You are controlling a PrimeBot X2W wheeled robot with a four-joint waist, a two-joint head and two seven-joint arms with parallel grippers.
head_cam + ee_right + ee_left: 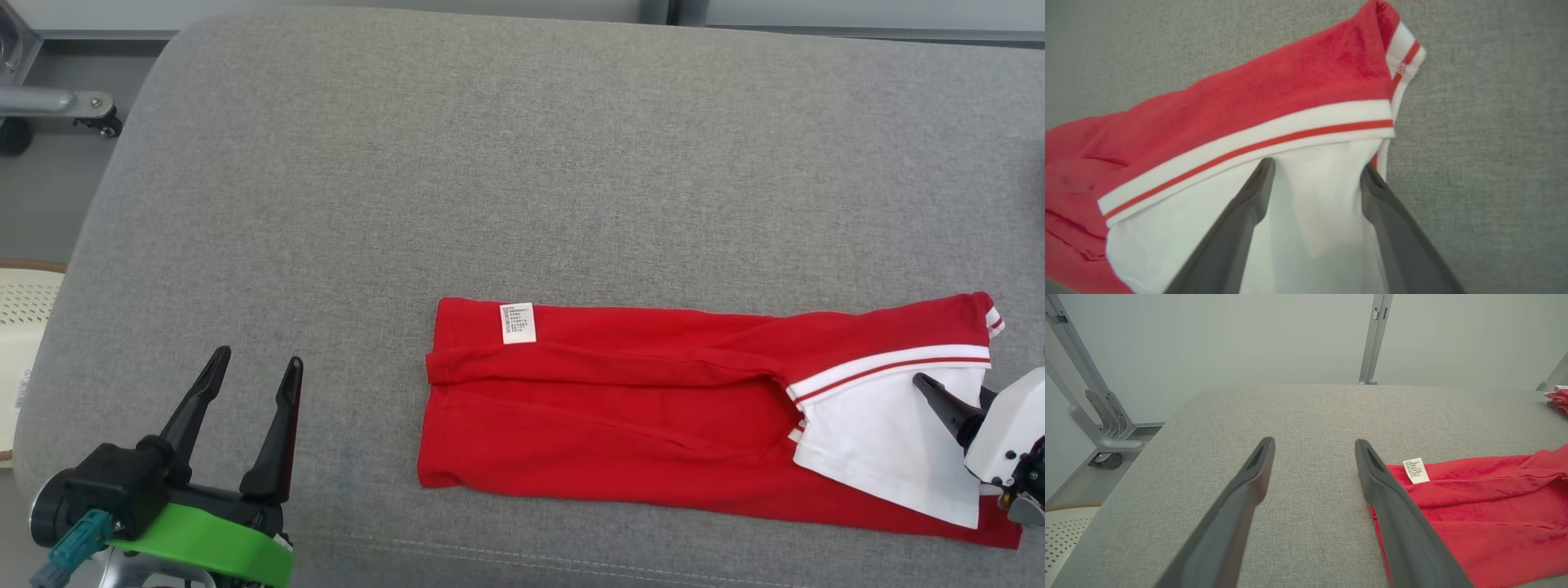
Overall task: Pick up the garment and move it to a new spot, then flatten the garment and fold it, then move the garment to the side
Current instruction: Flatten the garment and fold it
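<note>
Two lengthwise folds, as we read it, have narrowed the garment [620,408] into a long red strip lying across the near right part of the grey cushion [490,163]. Its small label [518,322] is turned up at the far left corner, and its white panel [890,441] and striped band [890,366] are at the right end. We judge that what remains is to bring one end over the other and then shift the bundle aside. The right gripper [1317,166] sits at that right end, pointing left along the strip, which we take as a placing for seizing the collar end. Its two fingers are spread wide over the white panel, with cloth showing between them and nothing pinched, and we cannot tell whether the tips touch the fabric. The left gripper [257,359] hangs at the near left, well apart from the garment's left edge, likewise spread wide and holding nothing. In its own camera one finger overlaps the red cloth, but the head camera shows bare cushion between them.
</note>
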